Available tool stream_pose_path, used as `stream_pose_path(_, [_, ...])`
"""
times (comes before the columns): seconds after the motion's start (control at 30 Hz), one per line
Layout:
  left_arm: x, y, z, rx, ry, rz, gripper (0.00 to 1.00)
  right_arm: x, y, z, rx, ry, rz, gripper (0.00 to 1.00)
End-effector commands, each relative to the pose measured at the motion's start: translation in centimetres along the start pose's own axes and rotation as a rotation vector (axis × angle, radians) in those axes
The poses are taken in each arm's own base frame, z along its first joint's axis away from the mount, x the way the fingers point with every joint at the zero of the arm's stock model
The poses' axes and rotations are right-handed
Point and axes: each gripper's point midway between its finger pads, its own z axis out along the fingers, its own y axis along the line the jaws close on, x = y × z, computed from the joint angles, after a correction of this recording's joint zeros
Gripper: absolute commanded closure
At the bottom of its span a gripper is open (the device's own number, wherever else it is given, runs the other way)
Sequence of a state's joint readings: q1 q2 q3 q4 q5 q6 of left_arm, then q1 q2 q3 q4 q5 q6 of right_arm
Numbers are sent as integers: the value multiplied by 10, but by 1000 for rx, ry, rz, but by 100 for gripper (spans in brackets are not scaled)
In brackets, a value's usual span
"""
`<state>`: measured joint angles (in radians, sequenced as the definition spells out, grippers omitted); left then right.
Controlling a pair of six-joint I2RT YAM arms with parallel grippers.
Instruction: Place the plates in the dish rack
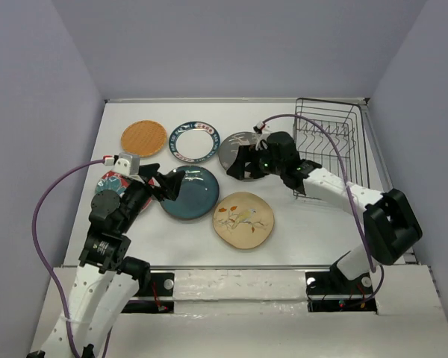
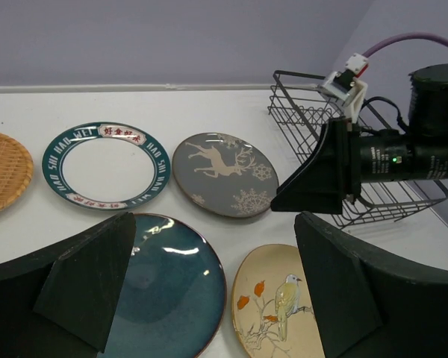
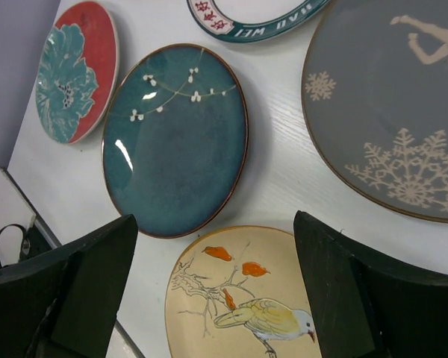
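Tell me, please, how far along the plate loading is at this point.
Done: nothing yet; the dish rack holds no plates. In hand: nothing; the left claw and right claw are both open and empty, above the plates. Still to do: all six, lying flat on the table: orange plate, rimmed white plate, grey deer plate, dark teal plate, cream bird plate, red-and-teal plate.
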<state>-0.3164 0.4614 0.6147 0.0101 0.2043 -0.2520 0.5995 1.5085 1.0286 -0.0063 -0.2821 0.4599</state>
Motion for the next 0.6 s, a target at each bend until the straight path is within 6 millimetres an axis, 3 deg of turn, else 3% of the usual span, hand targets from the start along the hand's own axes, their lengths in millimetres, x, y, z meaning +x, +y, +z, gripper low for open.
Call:
stream_pose_path(0.0, [-8, -4, 1, 28, -33, 25, 1, 1, 30, 29, -119, -11, 16, 10])
stream_pose_path(0.17, [-5, -7, 2, 48, -22, 32, 1, 21, 24, 57, -113, 33, 61, 13])
stream_pose_path(0.27, [-3, -9, 2, 64, -12, 30, 1, 23, 20, 68, -108, 33, 77, 15])
stream_pose_path(0.57, [-5, -12, 0, 78, -25, 37, 1, 54, -1, 109, -87, 125, 136, 27])
